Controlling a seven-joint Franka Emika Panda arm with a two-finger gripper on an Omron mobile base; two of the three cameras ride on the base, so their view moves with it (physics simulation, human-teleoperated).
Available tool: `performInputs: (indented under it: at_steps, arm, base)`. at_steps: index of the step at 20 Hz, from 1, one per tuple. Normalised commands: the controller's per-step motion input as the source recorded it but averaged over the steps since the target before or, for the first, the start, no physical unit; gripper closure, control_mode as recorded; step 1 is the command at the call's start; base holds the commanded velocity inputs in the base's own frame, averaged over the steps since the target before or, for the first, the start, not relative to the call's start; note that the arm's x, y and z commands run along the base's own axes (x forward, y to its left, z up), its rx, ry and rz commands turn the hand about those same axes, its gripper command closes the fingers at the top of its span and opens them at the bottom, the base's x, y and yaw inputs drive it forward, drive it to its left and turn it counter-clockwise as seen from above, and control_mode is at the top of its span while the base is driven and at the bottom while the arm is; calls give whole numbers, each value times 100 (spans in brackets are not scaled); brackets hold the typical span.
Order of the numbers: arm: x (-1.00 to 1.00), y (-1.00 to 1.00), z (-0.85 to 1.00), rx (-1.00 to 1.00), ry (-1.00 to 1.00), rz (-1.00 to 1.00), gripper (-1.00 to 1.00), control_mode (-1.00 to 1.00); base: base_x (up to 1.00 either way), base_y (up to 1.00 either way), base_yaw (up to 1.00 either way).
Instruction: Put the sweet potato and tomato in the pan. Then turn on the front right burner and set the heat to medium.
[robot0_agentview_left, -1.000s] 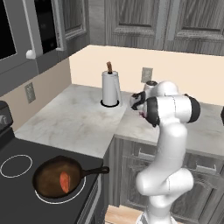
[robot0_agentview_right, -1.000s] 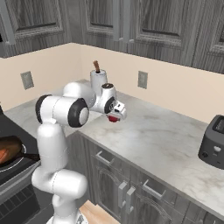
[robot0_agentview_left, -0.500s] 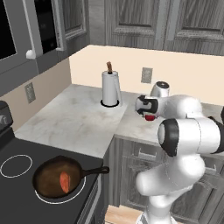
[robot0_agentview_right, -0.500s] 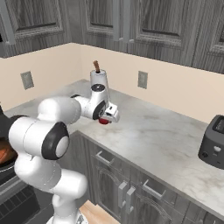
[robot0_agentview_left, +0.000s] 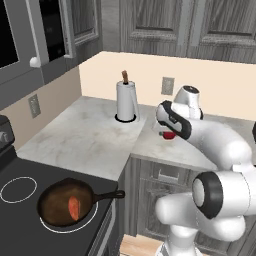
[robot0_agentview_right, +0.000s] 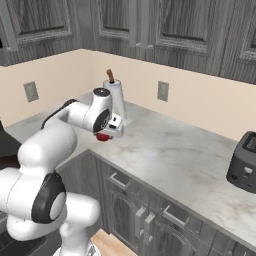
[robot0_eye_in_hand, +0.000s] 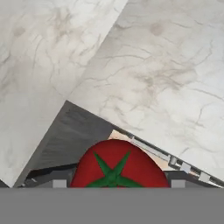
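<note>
Tomato (robot0_eye_in_hand: 118, 166): round, glossy red, green star calyx; sits between the gripper (robot0_agentview_left: 169, 134) jaws, held above the marble counter (robot0_agentview_left: 85, 135), near its inner corner edge. Claw part-closed on tomato. In right base view, the red ball shows just under the hand.

Sweet potato (robot0_agentview_left: 74, 207): tapered orange-pink lump, lying inside pan (robot0_agentview_left: 65, 202). Pan: round dark cast-iron skillet w/ brownish interior, low rim, short straight black handle pointing toward cabinets; sits on front right burner (robot0_agentview_left: 92, 220), thin white ring on black glass stovetop.

Counter: pale veined marble, matte. Paper towel roll (robot0_agentview_left: 127, 101), white cylinder on brown spindle, upright by backsplash. Dark toaster (robot0_agentview_right: 244, 162) at far end of counter. Cabinets grey woodgrain.
</note>
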Motion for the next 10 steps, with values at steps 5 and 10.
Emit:
performInputs:
  at_steps: [5, 10]
  arm:
    - [-47, 61, 4, 2, 7, 16, 100, -100]
    - [-44, 57, 0, 3, 6, 18, 100, -100]
  base:
    - [0, 0, 0]
    - [0, 0, 0]
